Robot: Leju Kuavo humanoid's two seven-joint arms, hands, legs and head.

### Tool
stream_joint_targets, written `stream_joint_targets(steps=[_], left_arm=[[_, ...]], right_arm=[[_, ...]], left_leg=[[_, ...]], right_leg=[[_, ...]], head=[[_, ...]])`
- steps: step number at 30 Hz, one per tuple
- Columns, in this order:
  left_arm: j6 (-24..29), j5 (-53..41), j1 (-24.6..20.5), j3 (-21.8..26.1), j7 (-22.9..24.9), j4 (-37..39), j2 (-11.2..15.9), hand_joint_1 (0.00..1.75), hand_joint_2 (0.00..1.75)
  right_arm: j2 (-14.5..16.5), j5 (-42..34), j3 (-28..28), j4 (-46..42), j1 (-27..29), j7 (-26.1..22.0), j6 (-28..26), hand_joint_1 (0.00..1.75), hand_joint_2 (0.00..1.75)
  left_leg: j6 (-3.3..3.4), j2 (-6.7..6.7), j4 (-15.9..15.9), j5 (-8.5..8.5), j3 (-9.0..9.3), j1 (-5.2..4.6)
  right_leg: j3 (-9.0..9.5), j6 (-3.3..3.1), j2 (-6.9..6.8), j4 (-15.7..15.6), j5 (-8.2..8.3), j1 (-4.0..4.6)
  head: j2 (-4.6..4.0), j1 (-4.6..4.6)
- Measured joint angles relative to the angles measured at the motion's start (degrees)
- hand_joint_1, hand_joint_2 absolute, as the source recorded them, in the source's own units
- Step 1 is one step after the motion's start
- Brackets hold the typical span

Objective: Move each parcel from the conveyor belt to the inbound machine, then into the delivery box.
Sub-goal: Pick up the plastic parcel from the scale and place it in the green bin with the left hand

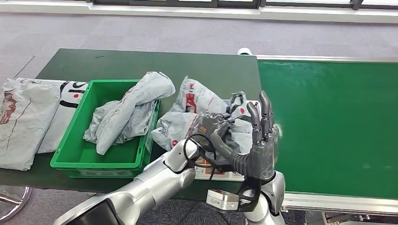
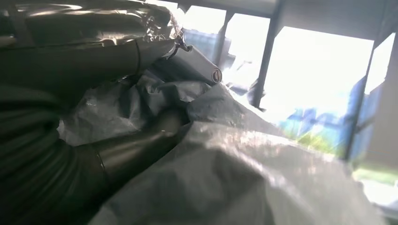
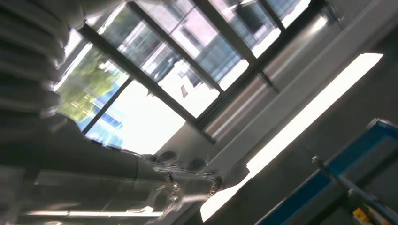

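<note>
One grey parcel [image 1: 197,105] at left hand [image 1: 212,127], grip not clear, right hand [image 1: 261,140] raised beside it

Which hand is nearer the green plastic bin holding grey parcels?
Left. The left hand is at a grey poly-bag parcel just beside the green plastic bin; the right hand, raised and open, is farther off toward the green conveyor belt.

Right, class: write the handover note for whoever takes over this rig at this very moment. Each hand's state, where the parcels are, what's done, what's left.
Left hand: reaches into the pile of grey parcels beside the conveyor belt; the left wrist view shows its fingers among crumpled parcel film, grip not clear.
Right hand: raised at the belt's edge, fingers apart, holding nothing.
Done: crumpled parcels lie in the green box; flat parcels lie on the table to its left.
Left: the pile; whether it passed the inbound machine can't be told.
</note>
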Motion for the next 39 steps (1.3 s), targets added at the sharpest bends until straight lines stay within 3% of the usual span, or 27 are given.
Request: stream_joint_targets(steps=[4, 7, 11, 18, 28, 39], left_arm=[[2.1, -1.7, 10.0, 19.9, -15.6, -20.1, 0.3, 1.75, 1.75], [2.5, 4.9, 15.4, 28.6, -22.7, -34.3, -0.2, 1.75, 1.75], [2.6, 8.6, 18.6, 33.6, -27.9, -50.0, 0.2, 1.75, 1.75], [2.5, 8.3, 21.3, 35.8, -28.2, -66.1, 1.1, 1.75, 1.75], [2.4, -6.3, 22.1, 42.9, -17.2, -66.4, 1.5, 1.75, 1.75], [2.3, -20.4, 17.8, 57.1, -9.8, -51.4, 0.5, 1.75, 1.75]], right_arm=[[0.0, 0.2, 1.2, -0.9, 0.2, 0.1, 0.0, 0.00, 1.75], [-0.1, 0.1, 1.0, -1.2, 0.4, -0.1, 0.1, 0.00, 1.75], [-0.1, -0.4, 0.2, -1.3, 0.5, -0.1, 0.0, 0.00, 1.75], [0.0, -0.8, -0.3, -1.3, 0.6, -0.3, 0.0, 0.00, 1.75], [0.0, -0.8, -0.3, -1.5, 0.6, -0.5, 0.1, 0.00, 1.75], [0.0, -0.9, -0.2, -1.5, 0.6, -0.4, 0.1, 0.00, 1.75]], left_leg=[[-0.08, 0.68, 0.0, -0.14, 0.09, 0.01], [-0.10, 0.70, 0.0, -0.16, -0.01, 0.03], [-0.11, 0.44, 0.0, -0.05, -0.08, 0.06], [-0.12, 0.29, 0.0, -0.01, -0.12, 0.06], [-0.10, 0.24, 0.0, 0.01, -0.07, 0.04], [-0.15, 0.24, 0.0, 0.06, -0.08, 0.05]], right_leg=[[-0.16, -0.02, 0.67, 0.0, 0.00, 0.00], [-0.26, -0.03, 0.70, 0.0, 0.00, 0.04], [-0.23, -0.05, 0.41, 0.0, 0.01, 0.06], [-0.20, -0.05, 0.28, 0.0, 0.01, 0.05], [-0.19, -0.06, 0.24, 0.0, 0.02, 0.05], [-0.20, -0.11, 0.25, 0.0, 0.06, 0.05]], head=[[0.01, -0.05], [0.01, -0.01], [0.01, 0.02], [0.01, 0.03], [0.01, 0.02], [0.01, 0.03]])
